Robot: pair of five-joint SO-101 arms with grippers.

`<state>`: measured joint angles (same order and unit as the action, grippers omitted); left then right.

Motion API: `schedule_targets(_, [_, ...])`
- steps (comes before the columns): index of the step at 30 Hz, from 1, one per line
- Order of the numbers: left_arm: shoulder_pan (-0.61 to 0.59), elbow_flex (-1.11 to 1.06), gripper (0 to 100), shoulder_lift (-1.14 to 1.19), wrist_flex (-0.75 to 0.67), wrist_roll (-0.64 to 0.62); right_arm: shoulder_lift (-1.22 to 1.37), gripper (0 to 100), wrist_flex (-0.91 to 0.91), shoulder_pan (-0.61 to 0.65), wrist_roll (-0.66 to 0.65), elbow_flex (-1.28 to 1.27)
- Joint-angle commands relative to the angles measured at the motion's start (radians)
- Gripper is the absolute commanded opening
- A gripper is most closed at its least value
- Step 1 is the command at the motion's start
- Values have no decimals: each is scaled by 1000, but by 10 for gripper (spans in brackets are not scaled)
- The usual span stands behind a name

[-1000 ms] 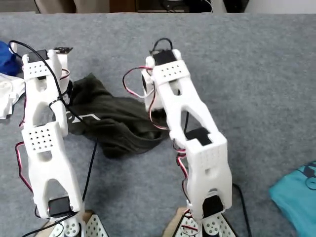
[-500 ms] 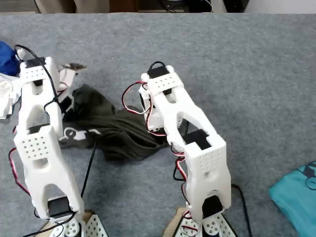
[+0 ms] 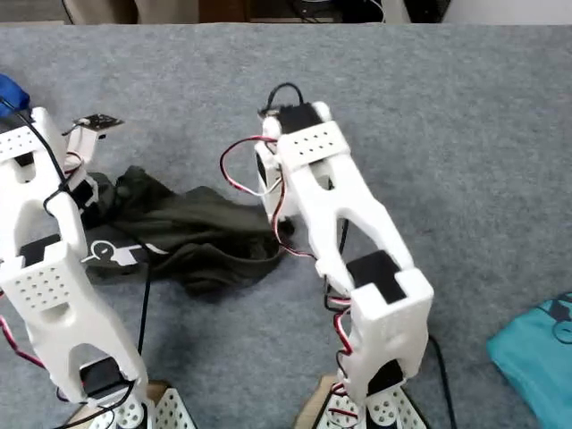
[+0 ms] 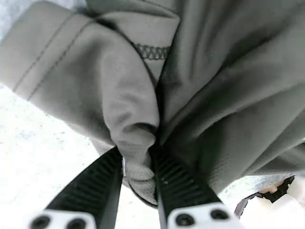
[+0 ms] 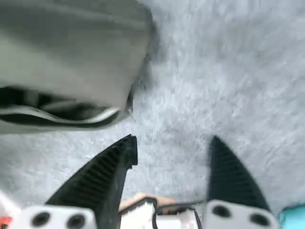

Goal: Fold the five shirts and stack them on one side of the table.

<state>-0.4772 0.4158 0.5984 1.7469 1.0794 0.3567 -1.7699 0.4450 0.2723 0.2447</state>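
Observation:
A dark olive shirt (image 3: 192, 234) lies crumpled on the grey table between the two arms. My left gripper (image 4: 139, 157) is shut on a fold of this shirt (image 4: 209, 81), the cloth pinched between its black ribbed fingers (image 4: 176, 176). In the high view the left arm (image 3: 45, 259) stands over the shirt's left end. My right gripper (image 5: 171, 148) is open just above the carpet-like table, beside the shirt's edge (image 5: 66, 71), with nothing between its fingers. The right arm (image 3: 331, 197) stands at the shirt's right end.
A teal shirt (image 3: 536, 353) lies at the table's near right edge. White cloth (image 3: 13, 174) and a blue garment (image 3: 11, 91) lie at the far left. Wide bare grey table (image 3: 465, 134) stretches to the right and back.
The left arm has moved left and toward the near side, dragging the olive shirt's left end with it. The right arm has lifted and shifted slightly off the shirt's right end.

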Motion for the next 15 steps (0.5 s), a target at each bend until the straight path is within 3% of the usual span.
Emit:
schedule_targets(1, [-14, 34, 65, -67, 14, 2, -64, 146, 38, 10, -5, 136])
schedule_targets(5, [-12, 34, 142, -64, 14, -43, 28, 126, 146, 10, 49, 265])
schedule_targets(15, [-6, 32, 146, -59, 14, -46, 558, 126, 227, 13, 152, 774])
